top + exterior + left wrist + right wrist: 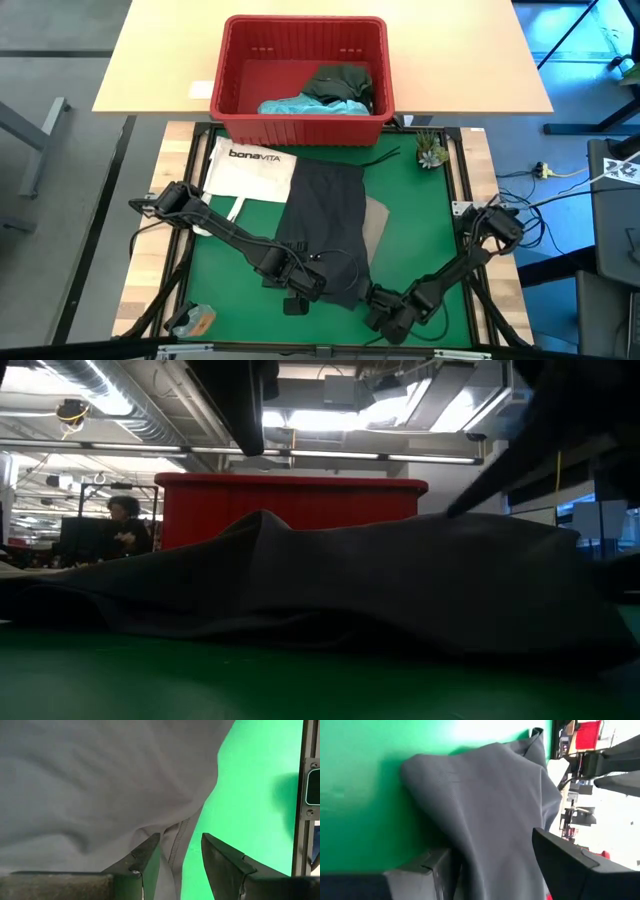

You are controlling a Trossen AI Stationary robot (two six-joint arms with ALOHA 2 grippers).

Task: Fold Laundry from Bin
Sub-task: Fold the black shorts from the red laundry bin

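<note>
The dark grey garment point(322, 235) lies spread on the green mat, partly over the khaki-tan garment point(376, 222). Its drawstrings point(383, 158) point toward the red bin point(232, 70), which holds the light turquoise point(300, 103) and dark green point(340, 82) garments. My left gripper point(300, 287) is open at the grey garment's near left edge, its fingers astride the hem point(176, 851). My right gripper point(378, 300) is open at the near right corner, with grey cloth point(495, 840) filling the gap between its fingers. In the low view the garment point(380, 580) humps up from the mat. My left gripper has the grey garment's hemmed edge point(172, 860) between its open fingers, and one finger point(147, 857) stands over the cloth; whether it touches, I cannot tell. My right gripper has a bunched part of the grey garment point(490, 865) between its open fingers, against both inner sides. It comes low from the table's near right, and the rest of the cloth lies on the mat.
The white bonaVITA tote point(245, 168) lies on the mat's far left, beside the grey garment. A small potted plant point(432, 152) stands at the far right corner. A small object point(193, 320) lies at the near left. A person sits in the room beyond point(125, 525).
</note>
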